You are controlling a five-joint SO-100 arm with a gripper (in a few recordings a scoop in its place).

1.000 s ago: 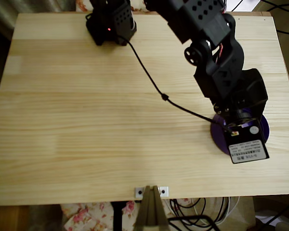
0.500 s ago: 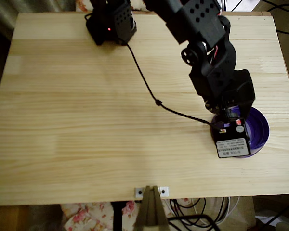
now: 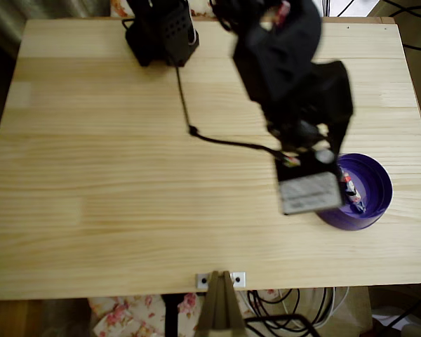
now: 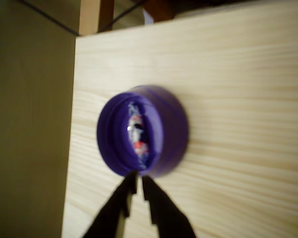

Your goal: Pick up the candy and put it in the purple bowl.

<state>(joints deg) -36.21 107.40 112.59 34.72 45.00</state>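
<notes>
Lying inside the purple bowl (image 3: 376, 200), the candy (image 3: 349, 189) rests on the bowl's lighter bottom, clear of the gripper (image 4: 137, 184). In the overhead view the sweet sits toward the bowl's left inner wall, lengthwise up and down the picture, its white wrapper with red and dark marks discernible. In the wrist view the candy (image 4: 137, 135) appears just beyond the fingertips, inside the bowl (image 4: 172, 130), though motion blur softens its outline.

Gripper condition: the two dark fingers (image 4: 120, 203) taper to a point in the wrist view with only a thin slit between the tips. Nothing is held between them; the jaws are closed or very nearly so, and empty. The tips stand just short of the bowl's near rim; whether they touch it cannot be told through the blur.

Arm condition: in the overhead view the black arm (image 3: 288, 63) is heavily blurred. Its wrist block, bearing a pale label (image 3: 309, 193), overlaps the bowl's left edge and hides that part of the rim. A black cable (image 3: 196, 133) runs from the wrist across the wooden table (image 3: 112, 182) to the arm's base (image 3: 161, 31), well apart from the gripper at the table's far edge.

The bowl stands upright near the table's right edge in the overhead view.
</notes>
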